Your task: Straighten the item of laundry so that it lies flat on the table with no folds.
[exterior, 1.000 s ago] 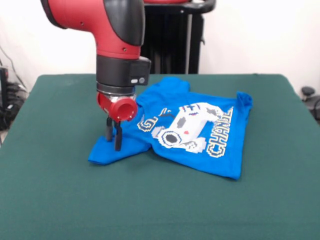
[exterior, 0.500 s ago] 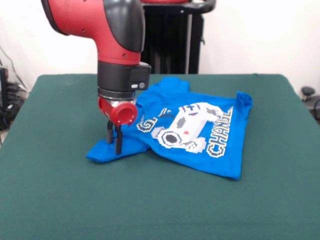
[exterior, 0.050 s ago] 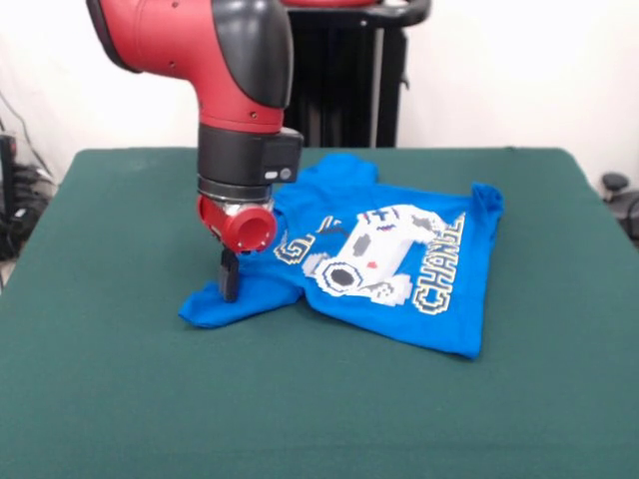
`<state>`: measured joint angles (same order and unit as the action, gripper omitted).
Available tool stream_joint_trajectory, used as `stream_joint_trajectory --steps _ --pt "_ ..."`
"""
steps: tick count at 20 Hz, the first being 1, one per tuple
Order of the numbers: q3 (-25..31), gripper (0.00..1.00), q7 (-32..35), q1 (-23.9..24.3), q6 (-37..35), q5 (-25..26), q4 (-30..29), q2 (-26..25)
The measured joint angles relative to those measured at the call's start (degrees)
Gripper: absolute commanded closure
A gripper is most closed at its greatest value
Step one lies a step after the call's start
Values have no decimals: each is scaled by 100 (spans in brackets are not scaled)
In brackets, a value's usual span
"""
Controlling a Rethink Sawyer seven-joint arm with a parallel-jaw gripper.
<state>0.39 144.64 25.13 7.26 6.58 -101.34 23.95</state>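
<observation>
I have the fingers [exterior, 0.050 s ago: 230,282] pinched together on the folded 8 o'clock corner of the blue T-shirt [exterior, 0.050 s ago: 399,269], which lies rumpled mid-worktop [exterior, 0.050 s ago: 120,399]; I judge it light, limp and clingy on felt, best held by hem or sleeve edges.

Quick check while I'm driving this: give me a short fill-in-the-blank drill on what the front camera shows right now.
1. The hand is down on the shirt's ____ corner as this picture shows it.
2. The shirt is bright ____.
3. The table cover is dark ____.
4. The print on the shirt shows a game ____.

Missing words: left; blue; green; controller
</observation>
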Motion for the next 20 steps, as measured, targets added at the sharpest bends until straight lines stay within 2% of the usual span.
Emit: stream_joint_trajectory --steps 8,20 --pt "-10 100 0 -7 -6 20 20 -5" --pt "71 100 0 91 -6 569 132 -17"
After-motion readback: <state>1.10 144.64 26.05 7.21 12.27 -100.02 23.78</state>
